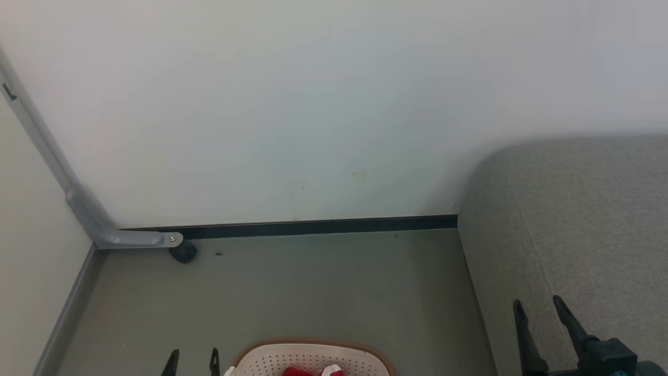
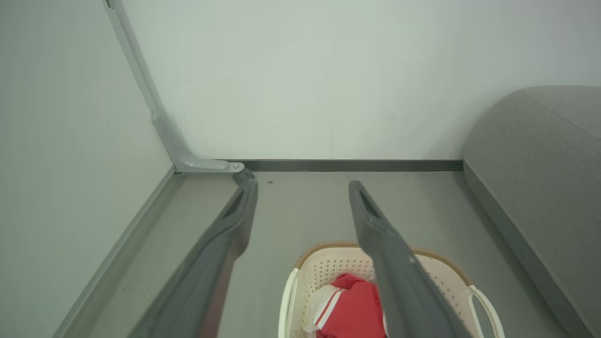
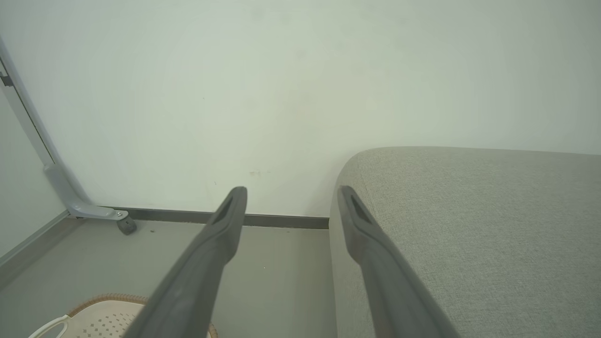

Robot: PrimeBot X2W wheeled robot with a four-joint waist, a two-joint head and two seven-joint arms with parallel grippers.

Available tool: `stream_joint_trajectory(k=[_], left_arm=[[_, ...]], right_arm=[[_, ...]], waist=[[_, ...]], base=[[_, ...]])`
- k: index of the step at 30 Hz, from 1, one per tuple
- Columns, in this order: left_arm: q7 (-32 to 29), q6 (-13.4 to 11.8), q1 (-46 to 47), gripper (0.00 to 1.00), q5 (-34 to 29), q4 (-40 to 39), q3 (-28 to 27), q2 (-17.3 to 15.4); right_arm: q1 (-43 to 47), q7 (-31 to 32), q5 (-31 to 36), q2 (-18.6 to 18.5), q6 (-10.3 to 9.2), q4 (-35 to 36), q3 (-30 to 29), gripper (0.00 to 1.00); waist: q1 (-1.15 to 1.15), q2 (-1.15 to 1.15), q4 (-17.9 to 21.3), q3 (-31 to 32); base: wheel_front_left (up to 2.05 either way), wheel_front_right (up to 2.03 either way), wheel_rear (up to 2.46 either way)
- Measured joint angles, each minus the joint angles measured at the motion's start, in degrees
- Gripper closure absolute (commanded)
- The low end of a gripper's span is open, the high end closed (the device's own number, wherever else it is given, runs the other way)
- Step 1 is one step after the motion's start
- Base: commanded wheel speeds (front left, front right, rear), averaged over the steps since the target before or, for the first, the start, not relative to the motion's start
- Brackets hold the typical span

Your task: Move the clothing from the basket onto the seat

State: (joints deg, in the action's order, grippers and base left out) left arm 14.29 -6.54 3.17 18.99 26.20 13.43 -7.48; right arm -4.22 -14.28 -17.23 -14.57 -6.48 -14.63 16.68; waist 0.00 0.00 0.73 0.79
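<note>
My left pincer (image 2: 301, 184) is wide open and holds nothing. My right pincer (image 3: 292, 192) is wide open too, and it is empty as well. Below my left pincer, a bit in front of it, sits the basket (image 2: 324, 272) on the floor (image 2: 446, 211). One of my left fingers crosses in front of the basket's wall in my left wrist view. Inside the basket lies the clothing (image 2: 352, 310), red with white stripes, all bunched up in a heap. None of it is out yet, so I think the job is just at its start. My right pincer hangs by the edge of the seat (image 3: 469, 225), which stands on the floor to the right of the basket, near it but not touching. The seat top that I can see is bare. I think the clothing will be soft, light and floppy. It will droop and swing when I lift it. It will not break. The best place to grab looks like the red hump on top of the heap. I should pinch a thick fold there, so the cloth does not slip out.
</note>
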Motion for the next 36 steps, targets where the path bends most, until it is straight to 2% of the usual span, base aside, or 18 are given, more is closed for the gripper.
stream_joint_trajectory(k=[13, 18, 28, 36], left_arm=[[-0.6, 2.1, 5.1, 0.0, 0.0, 8.0, 4.7, 3.9], [-1.9, 3.1, 8.4, 0.0, 0.0, 12.3, 6.8, 4.4], [-4.2, 3.1, 15.6, 0.0, 0.0, 19.2, 9.9, 5.0], [-7.0, 4.1, 21.8, 0.0, -1.6, 23.6, 13.6, 5.2]], right_arm=[[-3.2, 0.0, 1.7, -0.2, 0.01, 4.2, -0.7, 0.0], [-5.5, 0.0, 2.0, -0.2, 0.01, 6.1, -1.0, 0.0], [-9.8, -0.2, 3.5, -0.2, 0.1, 12.0, -0.8, 0.0], [-12.8, -0.3, 3.5, -0.1, 0.1, 16.3, -1.8, 0.0]], waist=[[0.0, 0.0, 0.6, -4.7], [0.0, 0.01, 1.0, -7.3], [0.01, 0.01, 2.4, -13.5], [0.01, 0.01, 3.8, -19.3]], base=[[0.0, 0.0, 0.0], [0.0, 0.0, 0.0], [0.0, 0.0, 0.0], [0.0, 0.0, 0.0]])
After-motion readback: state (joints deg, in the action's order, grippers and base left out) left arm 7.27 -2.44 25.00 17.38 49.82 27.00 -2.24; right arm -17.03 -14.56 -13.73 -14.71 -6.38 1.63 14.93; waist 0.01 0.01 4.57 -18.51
